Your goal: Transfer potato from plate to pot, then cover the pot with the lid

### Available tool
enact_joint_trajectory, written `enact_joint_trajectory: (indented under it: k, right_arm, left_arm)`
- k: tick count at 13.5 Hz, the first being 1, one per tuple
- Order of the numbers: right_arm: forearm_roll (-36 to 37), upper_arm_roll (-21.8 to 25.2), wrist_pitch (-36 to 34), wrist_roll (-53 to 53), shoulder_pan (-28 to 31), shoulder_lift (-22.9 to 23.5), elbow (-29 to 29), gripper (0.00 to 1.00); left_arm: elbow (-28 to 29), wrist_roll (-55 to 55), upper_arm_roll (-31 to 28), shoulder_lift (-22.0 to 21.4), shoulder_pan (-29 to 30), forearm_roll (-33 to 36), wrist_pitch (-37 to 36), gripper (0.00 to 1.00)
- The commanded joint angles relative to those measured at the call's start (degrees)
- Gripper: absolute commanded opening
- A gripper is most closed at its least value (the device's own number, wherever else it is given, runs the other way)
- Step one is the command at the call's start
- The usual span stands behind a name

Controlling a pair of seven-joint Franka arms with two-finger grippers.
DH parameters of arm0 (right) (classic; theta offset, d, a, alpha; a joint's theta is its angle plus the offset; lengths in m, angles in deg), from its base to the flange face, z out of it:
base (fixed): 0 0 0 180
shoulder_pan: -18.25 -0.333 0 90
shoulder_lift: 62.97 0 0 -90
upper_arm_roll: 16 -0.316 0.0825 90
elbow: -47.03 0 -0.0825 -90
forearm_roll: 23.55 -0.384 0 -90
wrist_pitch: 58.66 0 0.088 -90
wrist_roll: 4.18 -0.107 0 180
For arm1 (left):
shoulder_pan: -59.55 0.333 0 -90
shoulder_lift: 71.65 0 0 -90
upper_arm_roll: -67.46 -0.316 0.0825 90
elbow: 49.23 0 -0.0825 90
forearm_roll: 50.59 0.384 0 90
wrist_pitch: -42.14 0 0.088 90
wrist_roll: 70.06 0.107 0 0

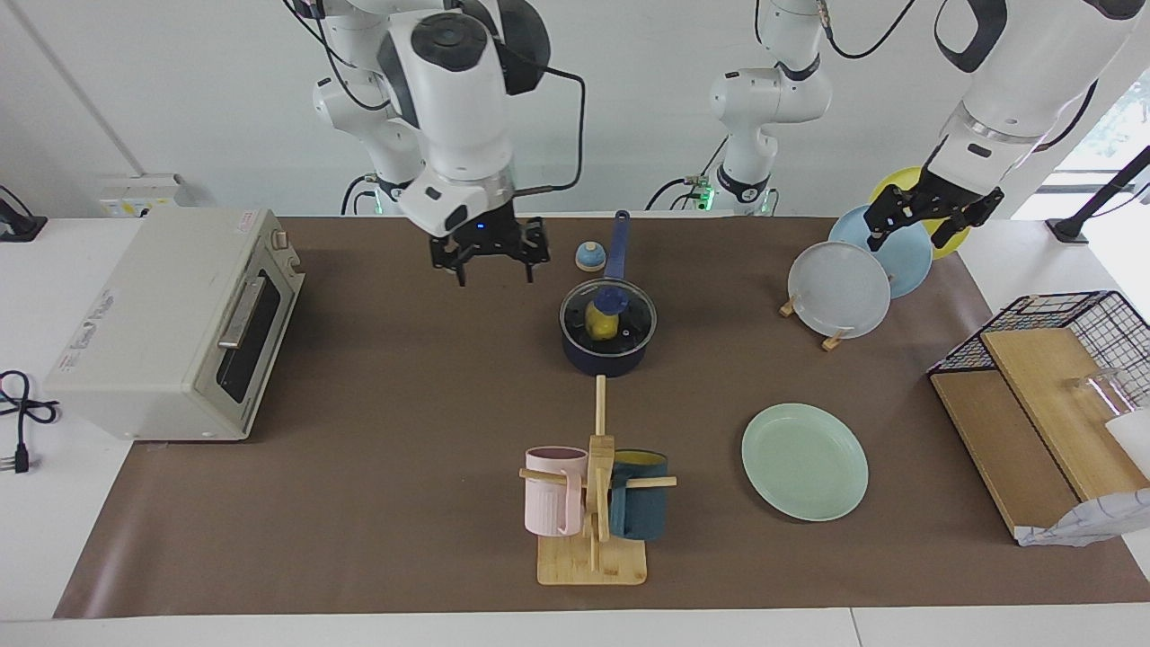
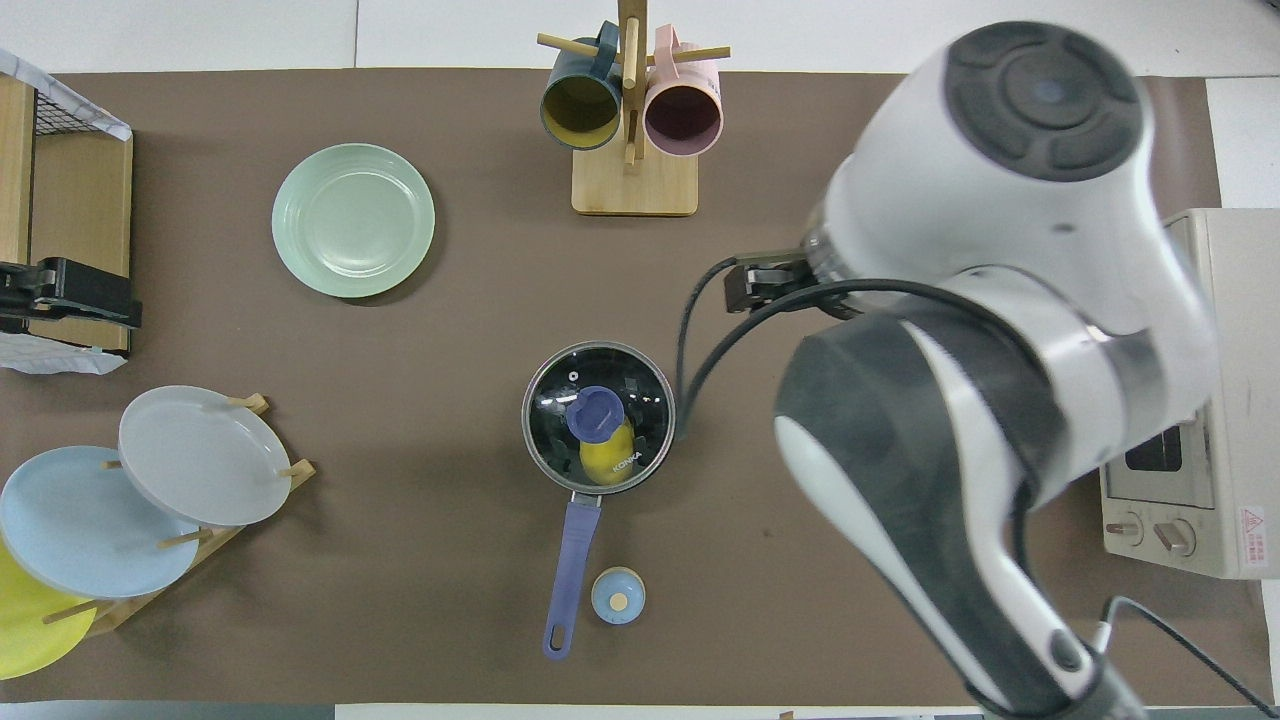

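Observation:
The dark blue pot (image 1: 606, 352) stands mid-mat, its long handle (image 2: 570, 575) pointing toward the robots. The glass lid (image 1: 629, 314) with its blue knob (image 2: 595, 413) lies on the pot. Through the glass the yellow potato (image 2: 607, 463) shows inside. The mint-green plate (image 1: 804, 461) lies bare toward the left arm's end of the table. My right gripper (image 1: 490, 261) hangs open and holds nothing, up over the mat between the pot and the toaster oven; in the overhead view its arm covers it. My left gripper (image 1: 930, 225) waits open above the plate rack.
A small blue-and-tan bell (image 1: 588, 257) sits beside the pot's handle. A toaster oven (image 1: 171, 323) stands at the right arm's end. A mug rack (image 1: 593, 503) stands farther out than the pot. A plate rack (image 1: 840, 288), a wire basket and wooden boards (image 1: 1033, 404) fill the left arm's end.

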Motion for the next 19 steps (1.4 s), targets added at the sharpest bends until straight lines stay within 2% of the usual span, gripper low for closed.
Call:
enact_joint_trajectory:
  k: [1,3,6,8,11,12,14,16,19]
  right_arm:
    - [-0.1,-0.8,-4.4,6.2,8.1,-4.7,1.7,1.0]
    - [-0.2,-0.9,-4.3,7.1,12.5,-5.9,3.3,1.0]
    - [3.9,-0.7,-4.2,8.8,12.7,-8.6,8.2,1.0]
    - [4.8,-0.3,-4.6,14.2,12.8,-10.2,9.4,1.0]
    - [5.1,0.7,-2.6,14.8,13.3,-15.7,17.1,1.0]
    - [5.1,0.7,-0.7,14.8,13.1,-16.2,18.3,1.0]
    - [5.1,0.8,4.9,17.1,13.8,-14.7,17.9,1.0]
    - [4.9,1.1,1.9,17.9,15.8,-13.1,16.5,1.0]
    - [4.9,1.1,1.9,17.9,16.1,-13.0,16.4,1.0]
  left_arm:
    - [-0.1,-0.6,-0.1,-0.6,-0.1,1.1,-1.0,1.0]
    - [-0.1,-0.6,0.0,-0.6,-0.2,1.1,-1.0,1.0]
    - [-0.1,-0.6,-0.1,-0.6,-0.1,1.1,-1.0,1.0]
    - [-0.1,-0.6,-0.1,-0.6,-0.1,1.1,-1.0,1.0]
    - [-0.1,-0.7,-0.1,-0.6,-0.2,1.1,-1.0,1.0]
    - [-0.1,-0.6,-0.1,-0.6,-0.1,1.1,-1.0,1.0]
    - [-0.1,-0.6,-0.1,-0.6,-0.1,1.1,-1.0,1.0]
    - [-0.1,-0.7,-0.1,-0.6,-0.1,1.1,-1.0,1.0]
    - [-0.1,-0.7,-0.1,-0.6,-0.1,1.1,-1.0,1.0]
